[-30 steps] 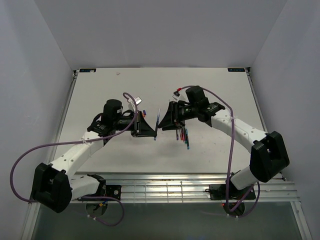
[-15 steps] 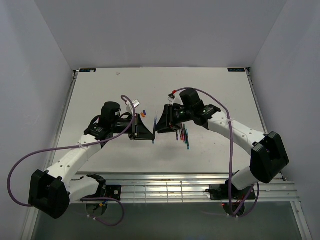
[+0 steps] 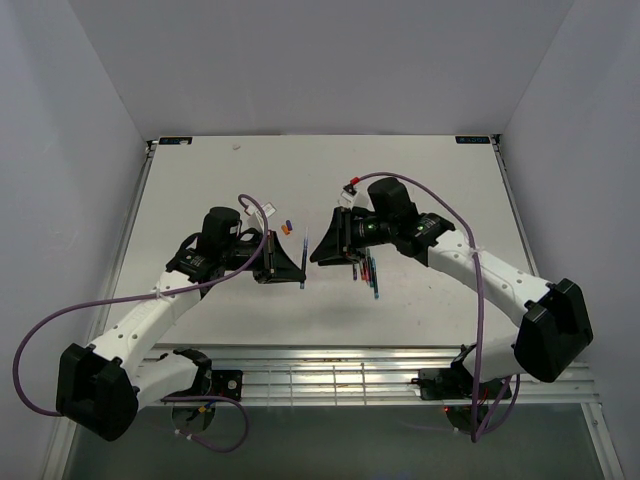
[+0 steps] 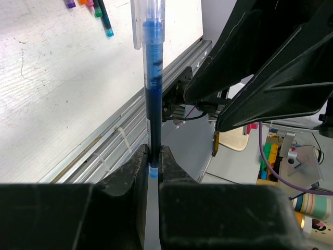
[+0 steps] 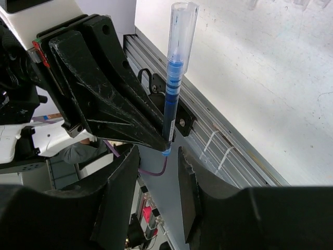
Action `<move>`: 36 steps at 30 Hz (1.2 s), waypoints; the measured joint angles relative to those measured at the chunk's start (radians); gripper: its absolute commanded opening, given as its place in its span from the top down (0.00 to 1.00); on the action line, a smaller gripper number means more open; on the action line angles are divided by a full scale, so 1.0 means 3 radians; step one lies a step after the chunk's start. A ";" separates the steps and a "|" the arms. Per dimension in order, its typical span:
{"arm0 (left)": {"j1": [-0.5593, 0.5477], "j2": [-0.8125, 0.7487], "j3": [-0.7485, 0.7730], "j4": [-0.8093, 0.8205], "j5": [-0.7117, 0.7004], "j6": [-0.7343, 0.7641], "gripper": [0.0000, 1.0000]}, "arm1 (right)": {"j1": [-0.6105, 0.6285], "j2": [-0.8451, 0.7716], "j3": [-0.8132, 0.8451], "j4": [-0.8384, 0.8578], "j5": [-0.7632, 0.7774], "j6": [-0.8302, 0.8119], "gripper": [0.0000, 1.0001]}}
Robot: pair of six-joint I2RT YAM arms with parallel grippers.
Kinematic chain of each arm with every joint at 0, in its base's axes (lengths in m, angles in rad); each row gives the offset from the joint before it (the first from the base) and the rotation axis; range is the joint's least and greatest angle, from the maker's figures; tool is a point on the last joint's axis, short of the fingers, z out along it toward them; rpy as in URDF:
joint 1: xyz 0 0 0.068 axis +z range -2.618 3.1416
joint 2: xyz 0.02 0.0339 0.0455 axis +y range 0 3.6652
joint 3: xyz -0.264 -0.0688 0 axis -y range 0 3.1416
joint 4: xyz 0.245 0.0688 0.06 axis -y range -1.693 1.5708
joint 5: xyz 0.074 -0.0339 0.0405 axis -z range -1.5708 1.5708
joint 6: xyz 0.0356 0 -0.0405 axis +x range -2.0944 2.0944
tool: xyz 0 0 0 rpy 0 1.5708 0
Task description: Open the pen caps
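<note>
My left gripper (image 3: 296,268) is shut on the lower end of a blue pen (image 4: 153,88), holding it upright above the table. A clear cap (image 4: 147,23) sits on the pen's far end and also shows in the right wrist view (image 5: 183,26). My right gripper (image 3: 320,252) faces the left one at close range. Its jaws (image 5: 156,156) stand open just short of the pen's tip, touching nothing. Two tiny loose pen caps, orange (image 3: 289,229) and blue (image 3: 281,224), lie on the table behind the left gripper.
A bunch of several coloured pens (image 3: 368,270) lies on the white table (image 3: 420,180) under the right arm; their tips show in the left wrist view (image 4: 104,21). A metal rail (image 3: 340,370) runs along the near edge. Grey walls enclose the table.
The left gripper has carried the blue pen a little to the left and toward the near edge. The right gripper has followed it and stays open.
</note>
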 measured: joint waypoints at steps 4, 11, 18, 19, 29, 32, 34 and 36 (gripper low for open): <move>0.0000 0.0000 0.0000 0.0000 -0.0009 -0.0008 1.00 | 0.0023 0.0051 0.0001 0.0004 -0.0010 -0.0001 0.58; 0.0000 -0.0017 -0.0001 0.0047 -0.0006 -0.0083 1.00 | 0.0085 0.0233 0.0005 0.0060 -0.0047 0.0001 0.58; 0.0000 -0.0193 -0.0150 0.0168 0.0014 -0.0239 1.00 | 0.0112 0.0308 0.0005 0.0183 -0.0113 0.0013 0.58; 0.0000 -0.0207 -0.0170 0.0170 0.0020 -0.0258 1.00 | 0.0118 0.0313 0.0006 0.0198 -0.0126 0.0014 0.59; 0.0000 -0.0214 -0.0197 0.0220 0.0036 -0.0364 1.00 | 0.0188 0.0464 0.0027 0.0375 -0.0215 0.0076 0.67; 0.0000 -0.0214 -0.0202 0.0193 0.0014 -0.0371 1.00 | 0.0228 0.0523 0.0033 0.0443 -0.0268 0.0108 0.92; 0.0001 -0.0211 -0.0209 0.0187 0.0018 -0.0374 0.94 | 0.0243 0.0535 0.0046 0.0451 -0.0261 0.0109 0.92; 0.0001 -0.0211 -0.0209 0.0186 0.0018 -0.0364 0.80 | 0.0243 0.0535 0.0046 0.0453 -0.0259 0.0100 0.92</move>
